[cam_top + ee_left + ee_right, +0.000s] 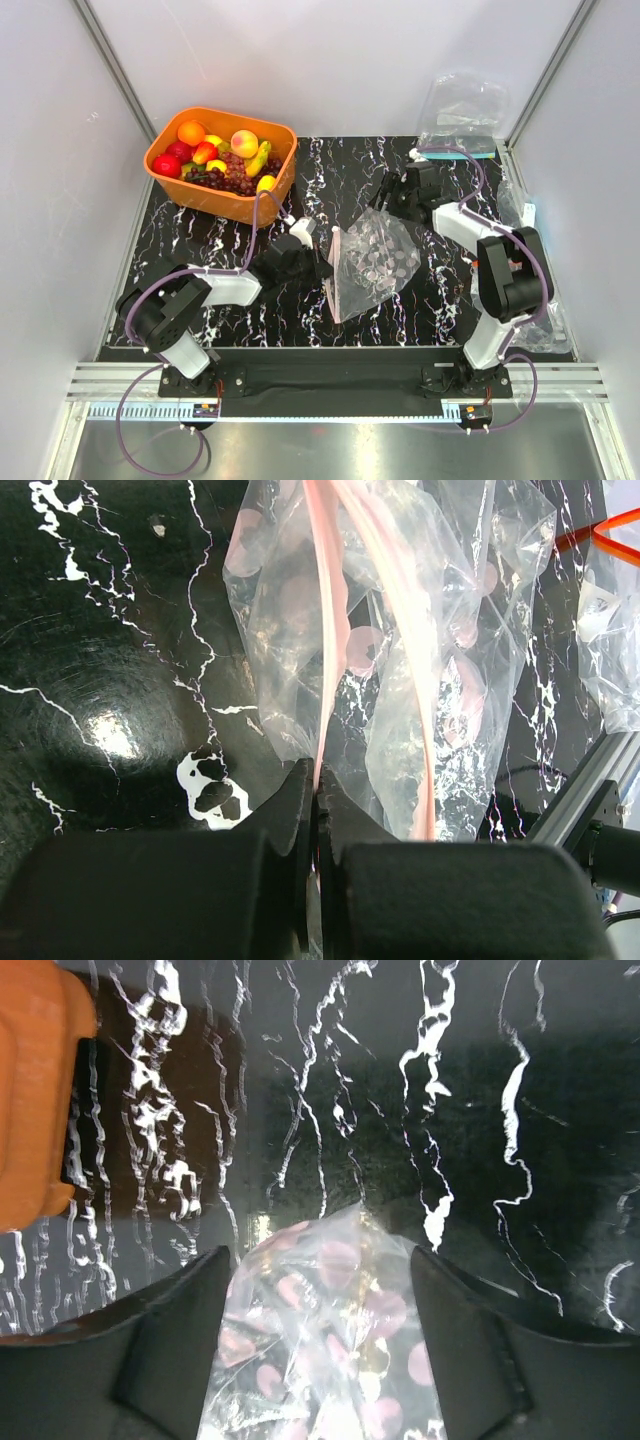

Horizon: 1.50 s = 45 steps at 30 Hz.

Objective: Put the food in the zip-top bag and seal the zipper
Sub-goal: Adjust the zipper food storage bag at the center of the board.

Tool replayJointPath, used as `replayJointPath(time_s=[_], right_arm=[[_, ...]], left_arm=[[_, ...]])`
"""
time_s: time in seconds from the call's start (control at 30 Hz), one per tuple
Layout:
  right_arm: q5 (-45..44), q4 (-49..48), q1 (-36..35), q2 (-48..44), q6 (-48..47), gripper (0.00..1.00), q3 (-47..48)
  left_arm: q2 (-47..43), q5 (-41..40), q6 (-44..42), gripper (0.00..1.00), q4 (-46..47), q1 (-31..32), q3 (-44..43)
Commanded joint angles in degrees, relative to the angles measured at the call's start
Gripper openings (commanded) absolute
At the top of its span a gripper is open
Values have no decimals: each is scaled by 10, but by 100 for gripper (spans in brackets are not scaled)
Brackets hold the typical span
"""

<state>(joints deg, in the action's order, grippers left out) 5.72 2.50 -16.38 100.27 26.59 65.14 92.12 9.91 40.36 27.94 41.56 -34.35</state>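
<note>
Shows an early stage: food (pixel 192 133) unbagged in the orange bin (pixel 225 205); empty zip-top bag (pixel 370 265) on the worktop (pixel 200 250), zipper (pixel 325 630) unsealed, pinched in the closed left claw (pixel 316 810); right claw (pixel 318 1260) gaping astride the bag's far corner, gripping nothing.

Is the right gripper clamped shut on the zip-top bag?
No, the right gripper is open, the zip-top bag's corner lying between its spread jaws.

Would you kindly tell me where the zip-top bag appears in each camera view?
Top external: zip-top bag at the centre of the black marbled mat.
Left wrist: upper centre, its zipper pinched by the left gripper.
Right wrist: bottom centre, between the open right gripper fingers.
Shared landmark: that mat.
</note>
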Motion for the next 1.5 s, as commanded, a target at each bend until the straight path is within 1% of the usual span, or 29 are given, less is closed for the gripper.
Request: replayJointPath(time_s=[0.0, 0.03, 0.07, 0.13, 0.17, 0.23, 0.27, 0.3, 0.47, 0.57, 0.6, 0.67, 0.73, 0.77, 0.83, 0.87, 0.93, 1.0, 1.03, 1.07, 1.1, 1.13, 1.2, 1.23, 1.27, 1.3, 1.37, 1.4, 1.47], right_arm=[[22, -29, 0, 27, 12, 75, 20], [22, -28, 0, 31, 10, 64, 21], [23, -28, 1, 34, 9, 58, 24], [24, -7, 0, 38, 9, 38, 25], [-3, 7, -1, 37, 11, 18, 26], [-39, 28, 1, 30, 0, 3, 31], [-80, 50, 5, 27, -6, 0, 38], [-94, 58, 7, 20, -9, 0, 38], [-139, 72, 35, -2, 7, 0, 18], [-179, 94, 46, -7, -6, 0, 12], [-187, 97, 50, -11, -10, 0, 11], [-199, 96, 54, -21, -15, 4, 2], [-198, 97, 55, -39, -23, 46, -1], [-188, 89, 55, -50, -30, 61, -11], [-178, 71, 55, -90, -33, 77, -28], [-160, 49, 54, -108, -46, 78, -49], [-136, 33, 53, -156, -59, 79, -67], [-64, 24, 55, -190, -79, 78, -79], [-29, 25, 54, -198, -83, 79, -81], [44, 30, 52, -204, -94, 86, -81], [72, 33, 50, -213, -98, 95, -82], [82, 38, 46, -220, -99, 98, -83], [117, 64, 34, -238, -111, 98, -83], [126, 71, 28, -243, -112, 95, -83], [138, 85, 19, -248, -109, 89, -84], [141, 90, -11, -256, -108, 83, -85], [107, 109, -55, -265, -106, 81, -85], [90, 112, -94, -276, -104, 78, -86], [61, 113, -122, -293, -88, 75, -93]], left_arm=[[-11, 9, -12, 0, 21, 1, -10], [-11, 10, -12, 0, 20, 0, -10], [-13, 10, -11, 0, 19, 0, -10], [-17, 9, -11, 0, 19, 1, -10], [-19, 5, -11, 0, 17, 0, -10], [-30, -5, -10, 0, 15, 1, -3], [-36, -11, -8, 0, 16, 1, 2], [-54, -26, -6, 0, 16, 0, 8], [-114, -88, 1, 0, 9, 0, 53], [-151, -96, -1, 0, 0, -1, 69], [-162, -116, -4, 0, -5, -1, 71], [-166, -121, -12, 0, -20, 0, 64], [-157, -115, -19, 0, -28, 0, 54], [-148, -105, -19, 0, -27, -1, 46], [-139, -102, -21, 0, -24, -1, 38], [-133, -83, -21, 0, -20, -1, 33], [-128, -77, -24, 0, -18, -1, 23], [-120, -73, -31, 0, -20, 0, 5], [-118, -73, -41, 0, -38, -1, -5], [-113, -72, -46, 0, -49, 0, -16], [-110, -71, -49, 0, -58, 0, -27], [-107, -69, -54, 0, -62, -1, -42], [-103, -61, -54, 0, -63, -1, -52], [-101, -59, -51, 0, -61, 0, -59], [-99, -53, -50, 0, -60, 0, -62], [-96, -47, -48, 0, -58, -1, -64], [-91, -31, -41, 0, -50, 0, -73], [-87, -24, -37, 0, -47, 0, -76], [-80, -7, -31, 0, -44, -1, -88]])
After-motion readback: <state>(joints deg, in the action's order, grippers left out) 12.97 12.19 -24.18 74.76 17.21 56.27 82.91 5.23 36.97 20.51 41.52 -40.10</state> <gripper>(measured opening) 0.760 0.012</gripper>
